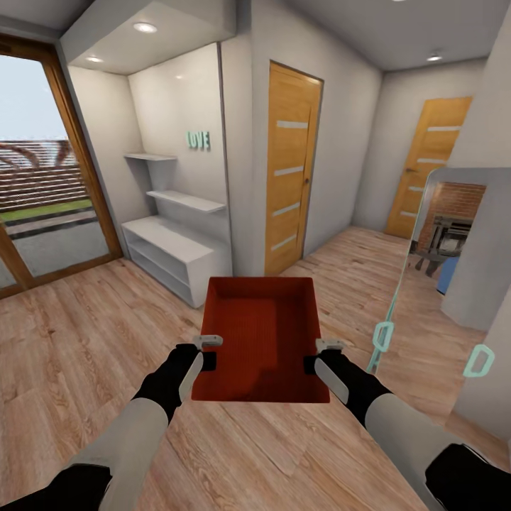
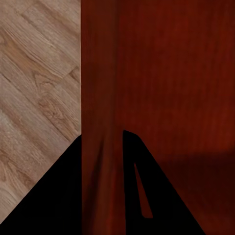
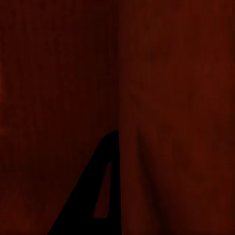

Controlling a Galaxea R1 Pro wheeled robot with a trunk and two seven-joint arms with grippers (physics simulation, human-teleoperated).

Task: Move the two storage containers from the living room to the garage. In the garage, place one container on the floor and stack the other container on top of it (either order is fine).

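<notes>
Fingers of the left end effector pinch the left wall of a red storage container, and the right end effector pinches its right wall. The box hangs level between both arms over the light wood floor. Ahead stand white shelves and two wooden doors

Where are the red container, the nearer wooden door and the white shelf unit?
container (image 1: 259, 333), head view, inner floor
door (image 1: 289, 170), head view, middle panel
shelf unit (image 1: 174, 241), head view, top board
</notes>
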